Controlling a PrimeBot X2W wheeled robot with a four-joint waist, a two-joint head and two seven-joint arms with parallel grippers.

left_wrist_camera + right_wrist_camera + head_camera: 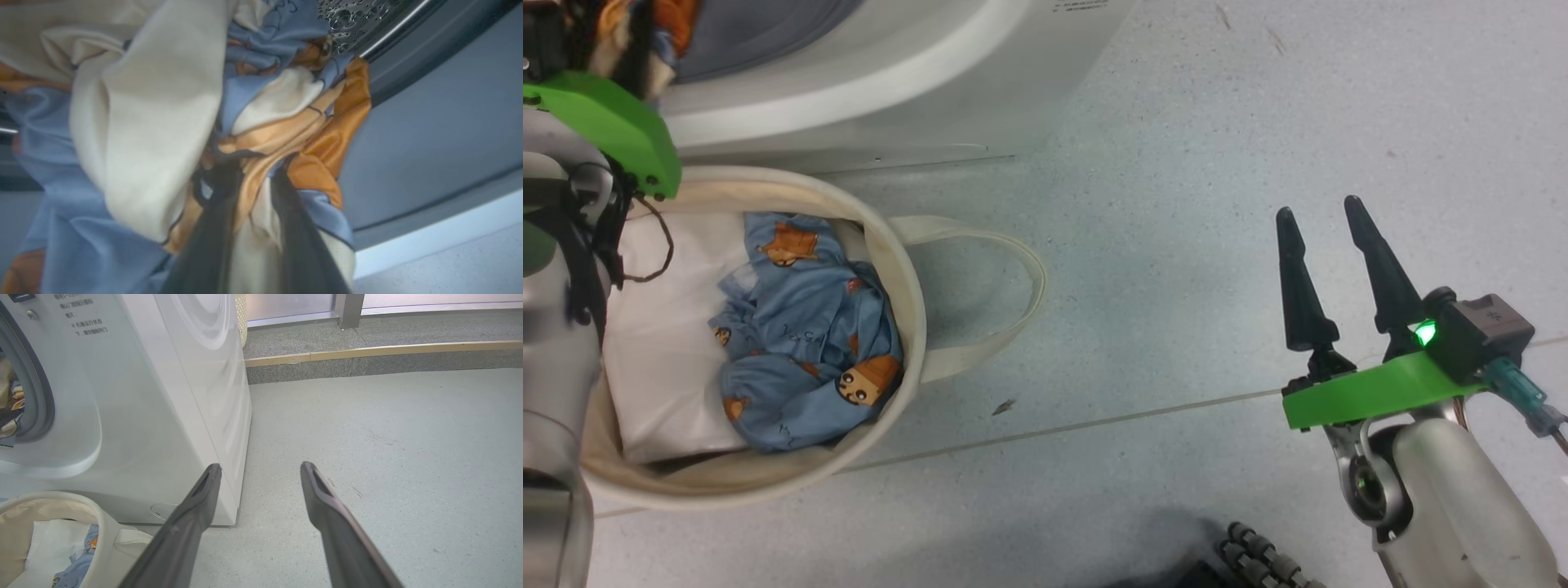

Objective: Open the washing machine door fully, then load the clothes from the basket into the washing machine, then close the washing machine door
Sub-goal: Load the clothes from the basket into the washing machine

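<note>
grey floor (1176, 163), basket (907, 278) with white bundle (662, 351) beside washing machine (890, 90)

The washing machine (135, 416) is white and front-loading, and its round mouth stands uncovered. Just in front of it sits the basket (913, 318) — a round cream canvas tub, upright, with one loop handle (1013, 286) flopped outward and lying flat. Inside it the clothes (809, 343) lie in a crumpled heap, light blue with orange-brown bears. A second bunch (155, 122) — blue, orange and cream — hangs at the lip of the perforated steel drum (351, 16), seemingly partly inside.
</note>
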